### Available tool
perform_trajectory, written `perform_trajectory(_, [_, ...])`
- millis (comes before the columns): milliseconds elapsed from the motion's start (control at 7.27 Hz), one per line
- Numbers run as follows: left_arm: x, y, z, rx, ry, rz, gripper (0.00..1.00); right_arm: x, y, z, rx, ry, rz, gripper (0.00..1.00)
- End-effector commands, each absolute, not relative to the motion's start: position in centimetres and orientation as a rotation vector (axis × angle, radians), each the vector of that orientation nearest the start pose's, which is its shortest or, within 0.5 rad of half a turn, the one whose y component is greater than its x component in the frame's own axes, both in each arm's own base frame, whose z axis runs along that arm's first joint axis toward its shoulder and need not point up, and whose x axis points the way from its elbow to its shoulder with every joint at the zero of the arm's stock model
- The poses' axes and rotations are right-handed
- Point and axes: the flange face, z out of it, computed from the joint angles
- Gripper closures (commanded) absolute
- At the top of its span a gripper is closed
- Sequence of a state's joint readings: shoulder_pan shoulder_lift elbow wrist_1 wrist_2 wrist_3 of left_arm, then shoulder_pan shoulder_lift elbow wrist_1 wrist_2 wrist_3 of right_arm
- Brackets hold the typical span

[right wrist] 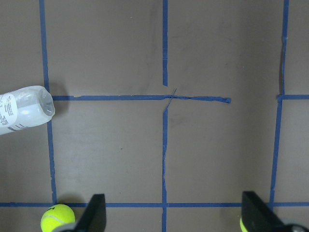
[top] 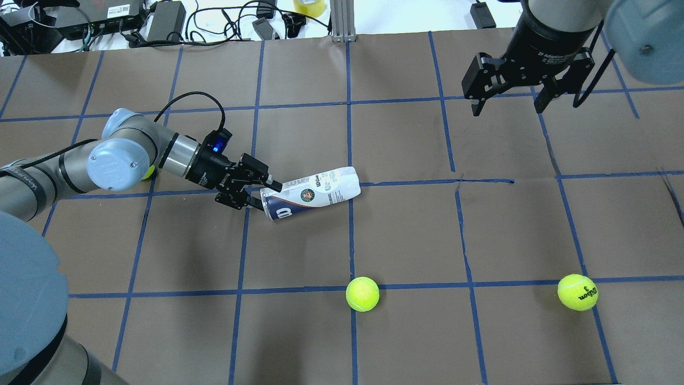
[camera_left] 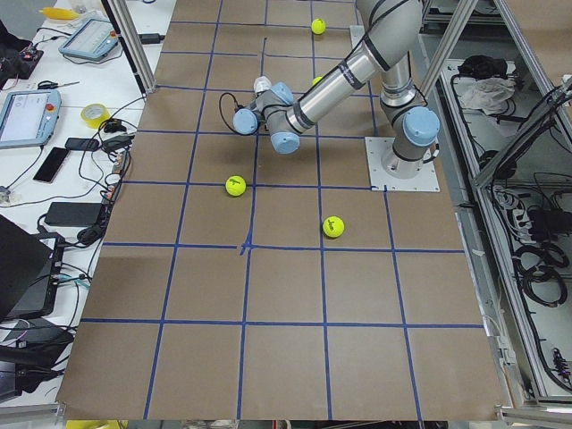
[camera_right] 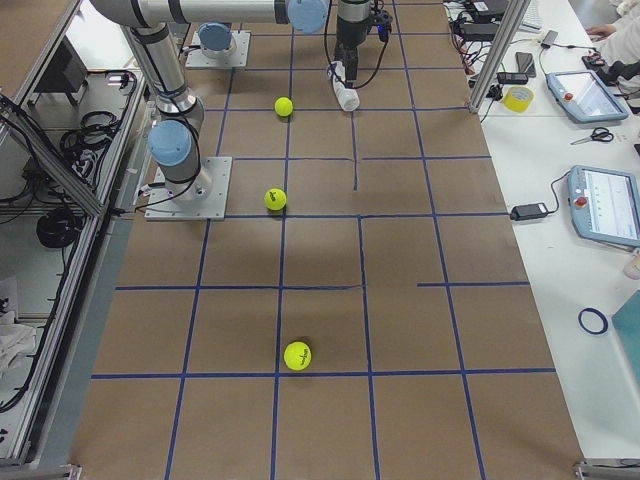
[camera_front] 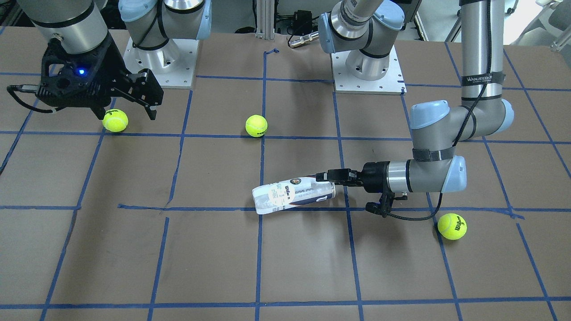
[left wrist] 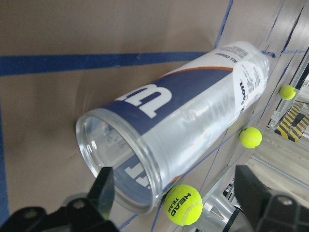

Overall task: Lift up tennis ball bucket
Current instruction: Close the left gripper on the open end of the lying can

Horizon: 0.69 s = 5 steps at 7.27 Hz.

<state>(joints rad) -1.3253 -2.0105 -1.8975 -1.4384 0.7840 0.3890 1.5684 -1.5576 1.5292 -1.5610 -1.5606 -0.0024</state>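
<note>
Tennis ball bucket [top: 312,192], clear plastic cylinder with white and navy Wilson label, on its side on brown table [top: 406,342].
At the open mouth of the tennis ball bucket is the left gripper [top: 265,197], jaws spread, not clamping it; the right gripper [top: 507,109] hangs well apart, jaws spread too.

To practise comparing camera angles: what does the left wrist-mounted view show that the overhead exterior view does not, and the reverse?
Only the left wrist view: a look straight into the open mouth of the clear plastic cylindrical tennis ball bucket, which is empty inside.
Only the overhead view: the right end effector, open, above the brown grid-taped table, far from the bucket.
Both: the bucket lying on its side, the left end effector open at its mouth, and yellow-green tennis balls on the table.
</note>
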Motion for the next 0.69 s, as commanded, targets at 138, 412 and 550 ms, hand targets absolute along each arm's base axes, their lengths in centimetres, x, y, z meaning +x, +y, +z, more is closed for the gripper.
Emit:
perform_trajectory(138, [-7.5, -54.0, 16.5, 0.14, -2.209, -0.378, 0.97, 14.7, -49.4, 50.3, -0.007, 3.138, -0.034, 0.0])
perform_trajectory(412, [-7.4, -54.3, 18.1, 0.134, -2.223, -0.346, 1.0, 14.7, -49.4, 49.7, -0.029, 3.137, -0.024, 0.0])
perform_trajectory(550, [-7.4, -54.6, 18.9, 0.131, -2.231, -0.331, 1.0, 14.7, -49.3, 49.9, -0.031, 3.138, -0.031, 0.0])
